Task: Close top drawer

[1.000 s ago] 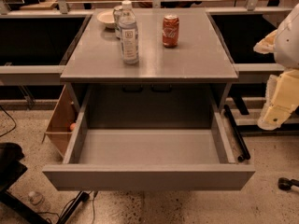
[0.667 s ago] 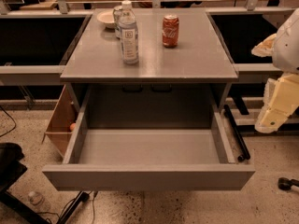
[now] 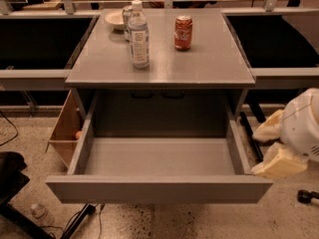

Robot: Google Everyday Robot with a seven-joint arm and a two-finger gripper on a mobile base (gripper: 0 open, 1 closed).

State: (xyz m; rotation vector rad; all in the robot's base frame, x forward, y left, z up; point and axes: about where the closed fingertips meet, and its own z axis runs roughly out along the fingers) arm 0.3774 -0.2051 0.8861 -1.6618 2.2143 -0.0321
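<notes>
Although the arm has come down over the last second, your top drawer has not budged. It stands pulled all the way out of the cabinet, flat grey front toward the camera, deep box empty. What has changed is the claw. It hung higher at the right edge of view, about level with the counter; now it sits low, just beside the drawer's right front corner, and you cannot make out any contact there. The claw is apart, but whether it is coming together cannot be told from this view. Read this as the approach, not the push: nothing of the closing is done yet. You will likely need the claw brought round in front of the drawer face, then driven straight toward the cabinet so the box runs in without skewing. Up on the counter the water bottle, the red can and the bowl stand where they were, so a hard slam could rattle them.
</notes>
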